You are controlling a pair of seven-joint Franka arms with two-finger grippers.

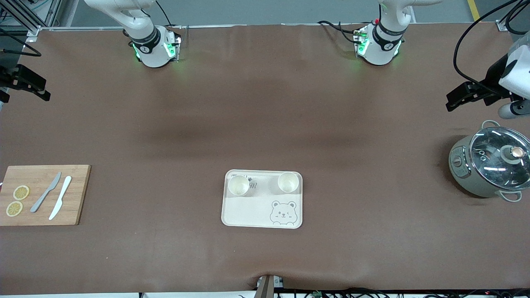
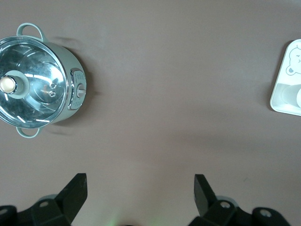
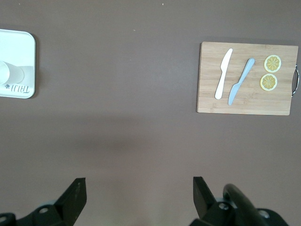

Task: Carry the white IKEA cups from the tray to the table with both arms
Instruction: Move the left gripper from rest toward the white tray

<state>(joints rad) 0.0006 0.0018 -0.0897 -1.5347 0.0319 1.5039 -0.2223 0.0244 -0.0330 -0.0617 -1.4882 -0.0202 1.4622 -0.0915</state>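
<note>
Two white IKEA cups (image 1: 239, 185) (image 1: 288, 182) stand upright and empty on the cream bear tray (image 1: 262, 215), along its edge farther from the front camera. My left gripper (image 1: 455, 99) is open and empty, high over bare table at the left arm's end, beside the pot; its own view (image 2: 140, 181) shows the tray's corner (image 2: 284, 70) and part of one cup (image 2: 297, 96). My right gripper (image 1: 39, 91) is open and empty, high over bare table at the right arm's end; its own view (image 3: 139, 184) shows the tray's edge (image 3: 21, 47) and part of a cup (image 3: 9, 73).
A grey pot with a glass lid (image 1: 490, 165) (image 2: 35, 82) stands at the left arm's end. A wooden cutting board (image 1: 43, 194) (image 3: 247, 77) with two knives and two lemon slices lies at the right arm's end. Brown table between them.
</note>
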